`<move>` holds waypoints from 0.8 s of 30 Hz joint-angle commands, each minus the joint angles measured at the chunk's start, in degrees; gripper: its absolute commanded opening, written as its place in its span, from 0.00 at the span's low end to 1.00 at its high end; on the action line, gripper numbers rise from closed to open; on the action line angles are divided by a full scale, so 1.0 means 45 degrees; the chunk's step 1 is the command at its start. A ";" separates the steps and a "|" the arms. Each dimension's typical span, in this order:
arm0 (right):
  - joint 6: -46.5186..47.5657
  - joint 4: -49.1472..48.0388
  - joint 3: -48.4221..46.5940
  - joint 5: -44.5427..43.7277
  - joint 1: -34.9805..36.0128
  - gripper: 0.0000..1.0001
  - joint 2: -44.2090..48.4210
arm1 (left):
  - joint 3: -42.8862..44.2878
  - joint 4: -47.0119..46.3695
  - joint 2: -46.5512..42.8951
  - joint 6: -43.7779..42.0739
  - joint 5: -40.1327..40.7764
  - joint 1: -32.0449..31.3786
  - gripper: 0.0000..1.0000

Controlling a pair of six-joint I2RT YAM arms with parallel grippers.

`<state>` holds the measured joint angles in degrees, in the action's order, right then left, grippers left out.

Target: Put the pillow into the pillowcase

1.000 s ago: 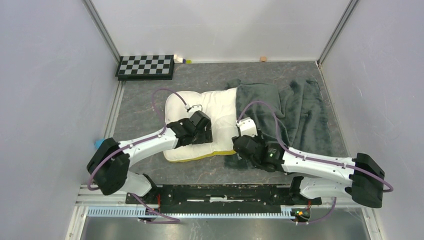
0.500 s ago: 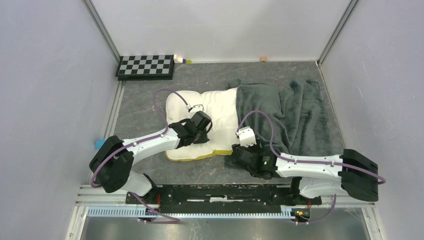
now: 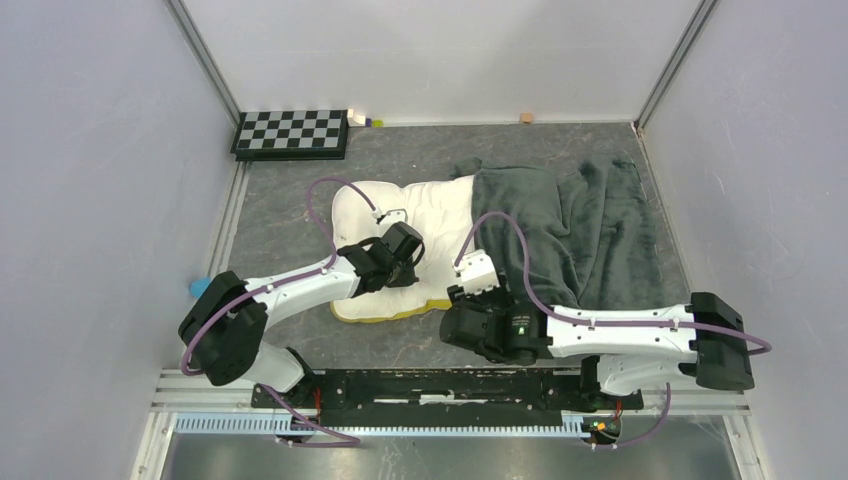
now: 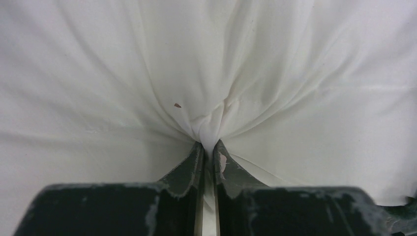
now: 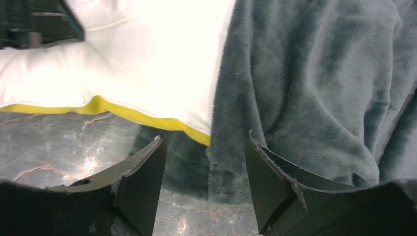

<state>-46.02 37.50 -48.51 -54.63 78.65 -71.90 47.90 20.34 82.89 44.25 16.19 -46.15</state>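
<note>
The cream-white pillow (image 3: 440, 215) lies mid-table, its yellow band (image 3: 385, 315) along the near edge, and its right end is tucked inside the dark grey-green plush pillowcase (image 3: 590, 230). My left gripper (image 3: 410, 268) presses down on the pillow's near part. In the left wrist view it (image 4: 208, 147) is shut on a pinched fold of the white pillow (image 4: 147, 64). My right gripper (image 3: 460, 305) hovers at the near corner of the pillowcase mouth. In the right wrist view it (image 5: 204, 140) is open, with the pillowcase (image 5: 305, 83) hem and the pillow's yellow band (image 5: 147, 117) just ahead of its fingers.
A checkerboard (image 3: 292, 132) lies at the back left, with small items (image 3: 365, 120) beside it and a wooden block (image 3: 526, 118) by the back wall. A blue object (image 3: 195, 286) sits at the left wall. Bare grey table (image 5: 59, 142) lies under the right gripper.
My left gripper has closed on a fold of the pillow. The right arm has risen a little, its jaws slightly narrower.
</note>
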 commanded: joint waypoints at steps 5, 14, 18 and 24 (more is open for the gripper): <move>-0.0737 -0.0079 0.0421 -0.0150 -0.0055 0.66 -0.0733 | -0.0194 0.0190 0.0185 -0.0194 -0.0092 -0.0037 0.10; 0.1065 -0.3096 0.2309 0.1793 -0.2252 0.57 -0.0611 | -0.0176 0.0187 0.0059 -0.0146 -0.0222 -0.0042 0.08; 0.1301 -0.2540 0.1636 0.1533 -0.2285 0.43 -0.0531 | -0.0176 0.0245 -0.0034 -0.0213 -0.0288 -0.0037 0.04; 0.1787 -0.1613 -0.0357 0.1094 -0.1127 0.21 -0.0492 | 0.0217 0.0526 -0.0626 -0.0409 -0.0242 -0.0427 0.02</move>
<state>-40.32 30.00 -43.11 -47.94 70.57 -75.05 47.90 20.67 82.26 44.23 15.99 -46.44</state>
